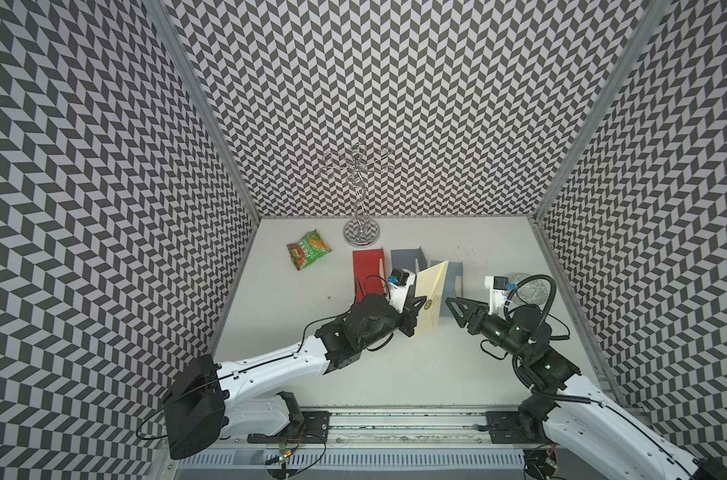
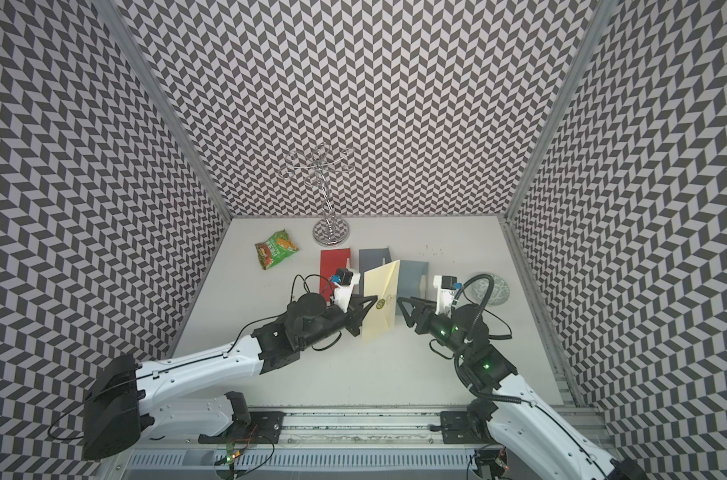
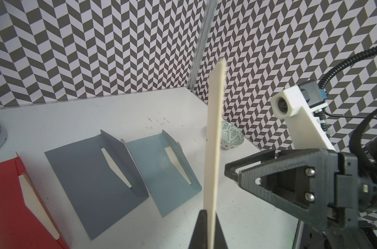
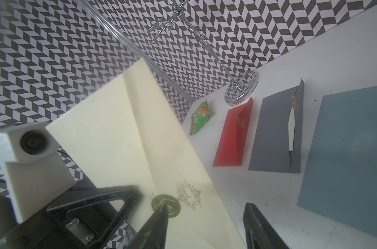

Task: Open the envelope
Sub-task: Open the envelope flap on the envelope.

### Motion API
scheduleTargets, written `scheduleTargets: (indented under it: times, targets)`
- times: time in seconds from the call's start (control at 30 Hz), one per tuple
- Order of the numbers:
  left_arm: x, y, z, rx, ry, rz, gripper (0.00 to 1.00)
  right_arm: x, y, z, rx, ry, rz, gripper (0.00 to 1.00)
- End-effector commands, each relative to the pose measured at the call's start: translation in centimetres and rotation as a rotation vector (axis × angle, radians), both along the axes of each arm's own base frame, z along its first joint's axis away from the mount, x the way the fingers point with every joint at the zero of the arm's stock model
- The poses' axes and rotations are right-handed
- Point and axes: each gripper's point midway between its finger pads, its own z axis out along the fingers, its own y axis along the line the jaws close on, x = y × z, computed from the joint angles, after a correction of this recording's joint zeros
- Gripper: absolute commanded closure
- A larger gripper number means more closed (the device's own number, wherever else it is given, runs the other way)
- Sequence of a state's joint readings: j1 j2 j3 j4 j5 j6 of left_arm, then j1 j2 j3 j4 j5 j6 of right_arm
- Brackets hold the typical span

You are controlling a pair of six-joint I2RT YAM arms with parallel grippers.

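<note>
A cream envelope (image 1: 430, 286) (image 2: 380, 286) stands upright above the table's middle, my left gripper (image 1: 419, 305) (image 2: 370, 303) shut on one edge. The left wrist view has it edge-on (image 3: 214, 140) between the closed fingers of the left gripper (image 3: 209, 213). Its flap lies closed under a round green sticker (image 4: 169, 204) beside gold "Thank You" lettering. My right gripper (image 1: 449, 305) (image 4: 205, 207) is open, just to the right of the envelope (image 4: 118, 129) and a small gap away. One of its fingertips (image 4: 161, 210) lines up with the sticker.
Behind the held envelope, a red envelope (image 1: 368, 266), a dark grey one (image 1: 405, 259) and a blue-grey one (image 1: 453, 278) lie with flaps raised. A green snack bag (image 1: 307, 249) and a chrome stand (image 1: 361, 232) are at the back, a patterned bowl (image 1: 532, 291) behind the right arm.
</note>
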State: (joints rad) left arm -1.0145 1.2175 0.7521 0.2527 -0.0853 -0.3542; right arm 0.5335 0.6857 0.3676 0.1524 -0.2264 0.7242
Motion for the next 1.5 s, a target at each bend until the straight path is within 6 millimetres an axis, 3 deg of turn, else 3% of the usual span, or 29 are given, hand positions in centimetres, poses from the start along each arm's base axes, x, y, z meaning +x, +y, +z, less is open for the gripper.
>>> scheduleTargets:
  times: [0.0,0.6,1.47]
  targets:
    - [-0.4,-0.3,1.2,-0.032,-0.019,-0.018,1.0,-0.3,0.4,2.6,0.038,-0.068,0.027,0.42]
    - [-0.1,-0.5,0.8,-0.021,-0.018,-0.006,1.0,-0.8,2.9,3.2,0.016,-0.083,0.147,0.43]
    - [0.1,-0.8,0.5,-0.006,-0.029,-0.006,1.0,0.4,3.0,2.1,-0.061,-0.046,0.09,0.42]
